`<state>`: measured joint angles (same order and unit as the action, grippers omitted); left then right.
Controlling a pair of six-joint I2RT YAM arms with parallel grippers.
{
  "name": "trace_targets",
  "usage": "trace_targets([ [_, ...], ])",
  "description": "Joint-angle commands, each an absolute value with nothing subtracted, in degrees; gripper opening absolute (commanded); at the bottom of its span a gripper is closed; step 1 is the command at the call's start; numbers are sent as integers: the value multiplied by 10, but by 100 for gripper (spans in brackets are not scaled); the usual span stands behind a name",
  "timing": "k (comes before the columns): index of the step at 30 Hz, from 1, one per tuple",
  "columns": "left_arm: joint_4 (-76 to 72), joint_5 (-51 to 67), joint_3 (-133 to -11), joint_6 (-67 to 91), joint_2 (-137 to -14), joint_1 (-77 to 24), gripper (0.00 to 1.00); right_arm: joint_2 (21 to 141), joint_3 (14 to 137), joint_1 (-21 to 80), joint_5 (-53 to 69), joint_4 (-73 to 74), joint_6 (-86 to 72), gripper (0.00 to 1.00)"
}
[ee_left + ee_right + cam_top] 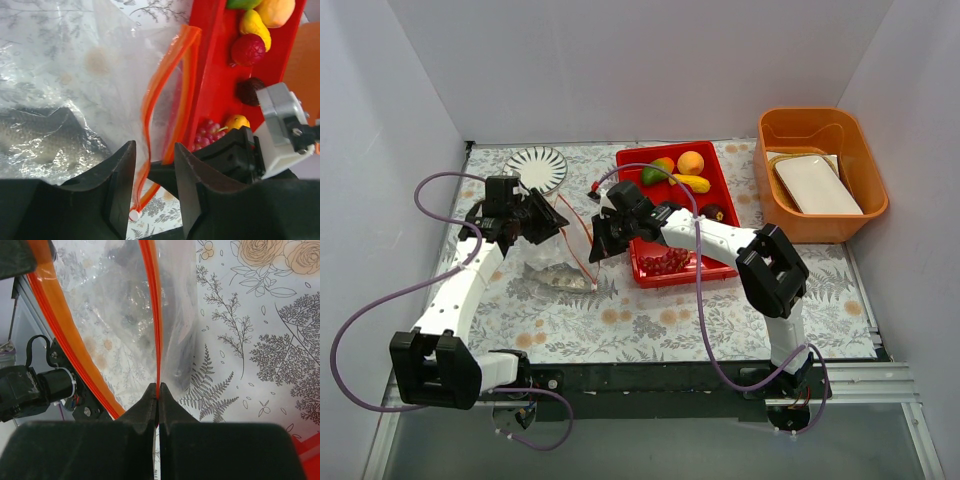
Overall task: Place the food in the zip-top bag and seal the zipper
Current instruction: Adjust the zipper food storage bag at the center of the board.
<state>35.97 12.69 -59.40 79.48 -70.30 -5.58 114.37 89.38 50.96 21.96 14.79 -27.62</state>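
The clear zip-top bag (552, 240) lies left of the red tray (722, 170), and the silver fish (558, 276) is inside it. My right gripper (158, 387) is shut on one side of the orange-red zipper (152, 300); the other side curves off to the left. My left gripper (154, 147) is open, with nothing between its fingers; the zipper and the white slider (134, 215) are beyond the fingertips. The tray holds a mango (655, 172), an orange fruit (691, 162), a yellow fruit (692, 183), a dark plum (714, 213) and grapes (665, 262).
An orange bin (772, 175) with white dishes stands at the right. A striped round plate (538, 167) sits at the back left. The right gripper's black body (225, 155) is close beside my left fingers.
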Motion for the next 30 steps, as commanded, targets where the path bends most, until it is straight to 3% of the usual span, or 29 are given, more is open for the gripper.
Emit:
trace_targets([
  [1, 337, 172, -582, 791, -672, -57, 40, 1131, 904, 506, 207, 130, -291, 1],
  [8, 330, 142, -538, 816, -630, -101, 48, 1129, 911, 504, 204, 129, -299, 1],
  [15, 333, 31, -526, 874, -640, -192, 45, 1127, 919, 504, 202, 135, -300, 1],
  [18, 341, -10, -526, 882, -638, -195, 40, 1122, 917, 504, 195, 140, -298, 1],
  [30, 367, -53, -534, 878, -657, -195, 41, 1106, 908, 503, 186, 139, -296, 1],
])
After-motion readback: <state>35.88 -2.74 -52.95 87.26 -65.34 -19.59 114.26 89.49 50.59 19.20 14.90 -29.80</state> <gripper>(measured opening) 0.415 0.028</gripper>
